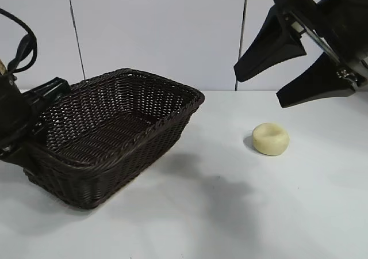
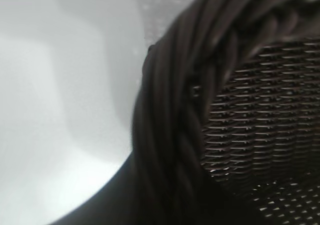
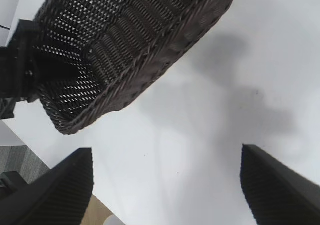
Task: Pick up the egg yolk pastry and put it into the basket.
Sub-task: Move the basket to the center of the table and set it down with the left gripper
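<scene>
- Nearest the exterior camera, a bare white table [image 1: 230, 213] carries soft grey shadows
- Further back, at about four o'clock from the picture's centre, the egg yolk pastry [image 1: 270, 138] sits alone on the table, a small pale round bun with a dimple on top
- At nine o'clock from the pastry and well apart from it stands the basket [image 1: 121, 132], dark woven wicker, with nothing inside it
- The left gripper [image 1: 20, 135] is at the basket's nine o'clock end, narrowed onto the braided rim, which fills its wrist view
- Farthest back, at one o'clock above the pastry, the right gripper [image 1: 290, 69] hangs with its two black fingers [image 1: 270, 43] spread wide, holding nothing
</scene>
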Robot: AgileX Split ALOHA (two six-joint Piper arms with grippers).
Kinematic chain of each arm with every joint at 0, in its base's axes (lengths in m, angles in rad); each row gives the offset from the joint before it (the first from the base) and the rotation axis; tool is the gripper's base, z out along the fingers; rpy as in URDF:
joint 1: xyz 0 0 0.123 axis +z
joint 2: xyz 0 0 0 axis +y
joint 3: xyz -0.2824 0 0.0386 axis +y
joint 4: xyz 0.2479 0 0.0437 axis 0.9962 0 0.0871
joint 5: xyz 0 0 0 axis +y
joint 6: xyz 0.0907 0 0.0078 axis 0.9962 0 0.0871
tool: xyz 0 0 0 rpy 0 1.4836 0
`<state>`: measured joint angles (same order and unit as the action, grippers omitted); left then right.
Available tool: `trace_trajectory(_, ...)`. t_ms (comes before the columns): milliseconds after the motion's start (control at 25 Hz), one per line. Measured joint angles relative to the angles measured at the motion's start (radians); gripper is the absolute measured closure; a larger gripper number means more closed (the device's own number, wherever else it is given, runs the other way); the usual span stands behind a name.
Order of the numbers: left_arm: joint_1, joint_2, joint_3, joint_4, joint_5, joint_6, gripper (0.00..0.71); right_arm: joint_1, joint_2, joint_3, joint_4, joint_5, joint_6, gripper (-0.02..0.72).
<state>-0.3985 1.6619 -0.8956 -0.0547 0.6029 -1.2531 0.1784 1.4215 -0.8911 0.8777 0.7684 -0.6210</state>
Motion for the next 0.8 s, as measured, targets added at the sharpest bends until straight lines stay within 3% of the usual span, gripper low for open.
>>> trace_trajectory(280,0.075,0.0,-0.08,-0.302,0.04,0.502,0.61,0.0,0.0,0.0,0.0,-0.001,0.0,0.125)
trace_trajectory(560,0.137,0.014,-0.17,-0.333,0.165,0.807,0.61,0.0,0.0,0.0,0.0,-0.001,0.0,0.125)
trace_trajectory(800,0.14,0.142,-0.337,-0.332,0.27,0.981,0.61,0.0,0.0,0.0,0.0,-0.001,0.0,0.125)
